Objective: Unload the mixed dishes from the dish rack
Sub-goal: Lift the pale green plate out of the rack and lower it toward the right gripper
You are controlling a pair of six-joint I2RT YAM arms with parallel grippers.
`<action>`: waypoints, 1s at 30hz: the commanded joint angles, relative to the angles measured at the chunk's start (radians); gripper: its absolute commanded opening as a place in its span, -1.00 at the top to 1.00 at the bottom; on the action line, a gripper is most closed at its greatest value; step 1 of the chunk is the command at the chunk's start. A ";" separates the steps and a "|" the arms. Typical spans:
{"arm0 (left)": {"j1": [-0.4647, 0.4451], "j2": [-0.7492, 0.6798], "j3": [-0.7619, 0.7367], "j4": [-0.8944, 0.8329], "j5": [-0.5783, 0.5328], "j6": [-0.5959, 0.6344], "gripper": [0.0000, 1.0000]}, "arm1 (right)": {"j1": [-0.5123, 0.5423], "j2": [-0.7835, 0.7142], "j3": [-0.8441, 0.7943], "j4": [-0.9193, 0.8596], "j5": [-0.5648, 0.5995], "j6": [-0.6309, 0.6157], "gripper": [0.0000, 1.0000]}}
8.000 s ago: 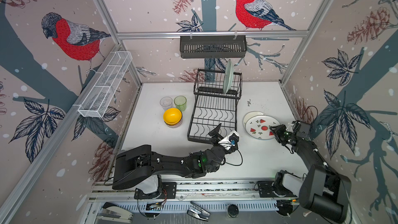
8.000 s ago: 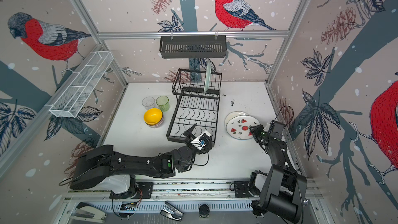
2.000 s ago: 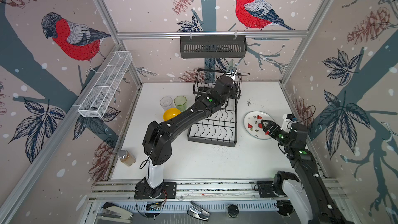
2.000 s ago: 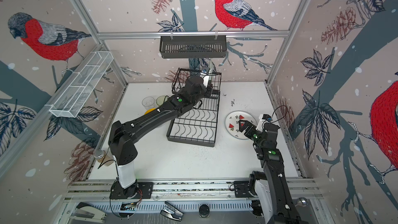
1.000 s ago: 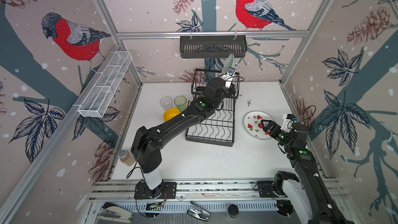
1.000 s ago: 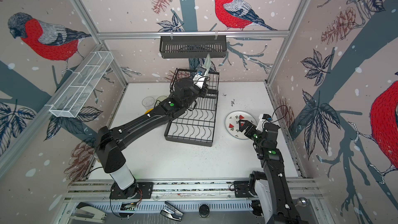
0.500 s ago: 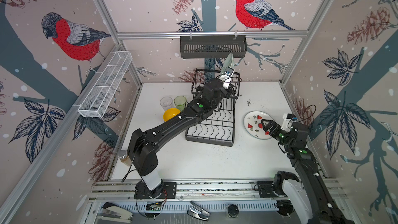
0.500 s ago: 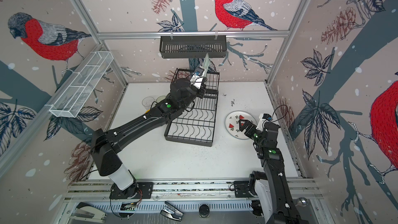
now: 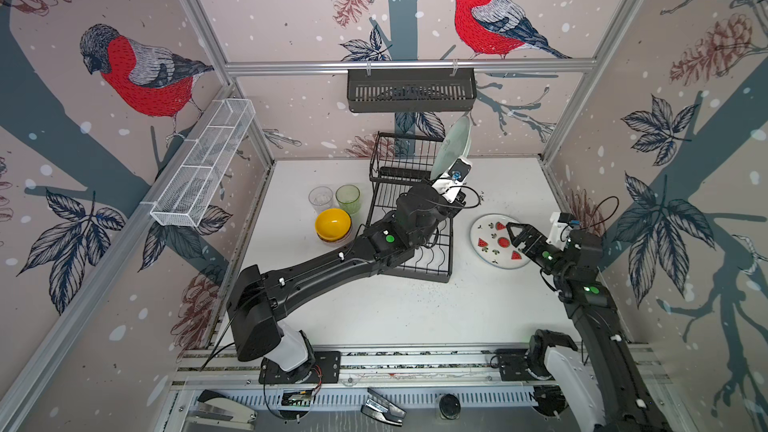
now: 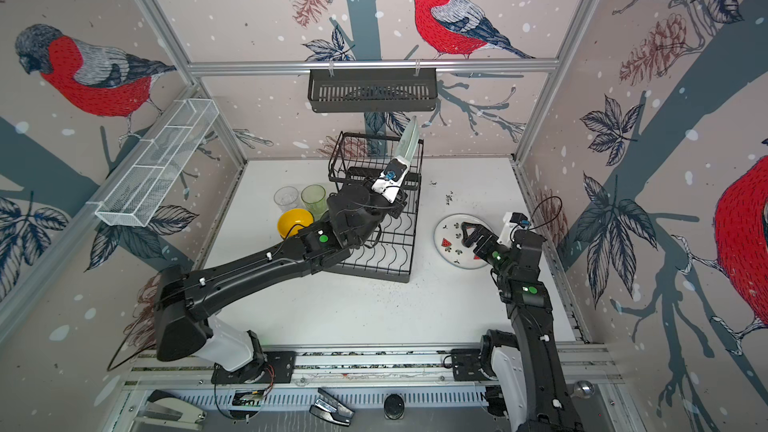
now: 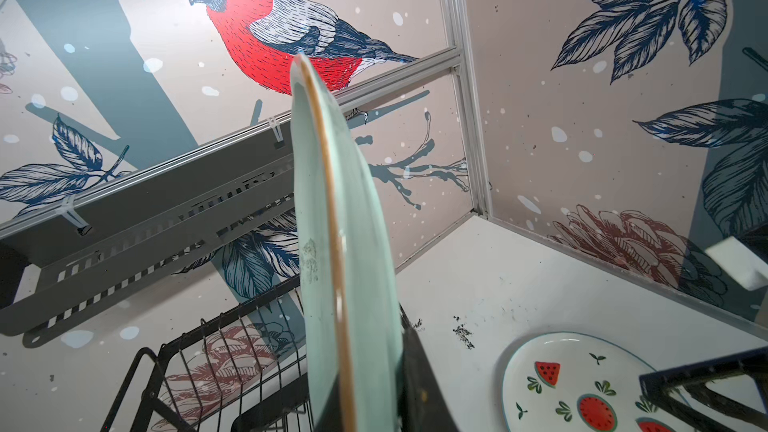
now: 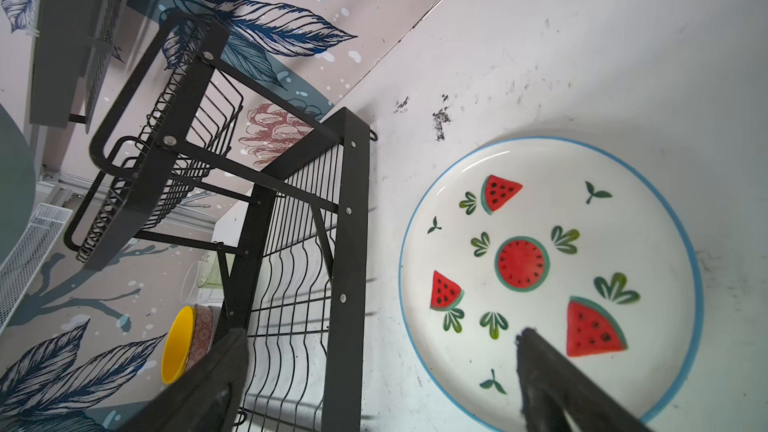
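Observation:
My left gripper (image 9: 439,177) is shut on the lower edge of the mint plate (image 9: 451,147), which stands on edge with a gold rim (image 11: 332,243). The plate hangs above the right end of the raised basket of the black wire dish rack (image 9: 432,261). The rack's flat tray (image 12: 299,284) holds no dishes. My right gripper (image 9: 517,238) is open and hovers low over a white watermelon plate (image 12: 540,263) on the table, right of the rack. A yellow bowl (image 9: 332,224) is stacked on a patterned bowl left of the rack, behind it a clear tumbler (image 9: 321,199) and a green one (image 9: 347,198).
A black slotted basket (image 9: 409,89) hangs from the back rail just above the lifted plate. A white mesh trough (image 9: 203,168) is fixed to the left wall. Dark crumbs (image 9: 480,197) lie on the white table (image 9: 395,309) behind the watermelon plate.
The left gripper has carried the mint plate a little to the right above the raised basket, and the arm has risen. The right arm has risen and opened its gripper.

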State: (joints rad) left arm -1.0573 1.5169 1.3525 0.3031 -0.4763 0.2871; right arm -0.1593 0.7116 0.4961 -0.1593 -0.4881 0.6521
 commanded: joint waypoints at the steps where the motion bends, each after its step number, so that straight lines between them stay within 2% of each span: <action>1: -0.038 -0.060 -0.042 0.200 -0.060 0.023 1.00 | 0.001 -0.007 0.019 -0.014 -0.045 0.014 -0.99; 7: -0.197 -0.154 -0.118 0.158 -0.192 0.052 1.00 | 0.002 -0.016 0.054 -0.057 -0.082 0.012 -0.99; 13: -0.278 -0.202 -0.223 0.133 -0.274 0.023 1.00 | 0.002 -0.024 0.075 -0.073 -0.132 0.034 -0.99; 23: -0.295 -0.278 -0.431 0.180 -0.348 -0.069 1.00 | 0.022 -0.063 0.065 -0.100 -0.131 0.058 -0.99; 26: -0.298 -0.294 -0.469 0.183 -0.369 -0.075 1.00 | 0.059 -0.065 0.058 -0.081 -0.138 0.089 -0.99; 30: -0.300 -0.331 -0.510 0.185 -0.394 -0.076 1.00 | 0.147 -0.070 0.058 -0.075 -0.060 0.121 -0.99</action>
State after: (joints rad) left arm -1.3556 1.2121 0.8555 0.3317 -0.8238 0.2131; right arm -0.0502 0.6460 0.5533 -0.2554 -0.5961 0.7372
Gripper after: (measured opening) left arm 0.145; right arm 0.994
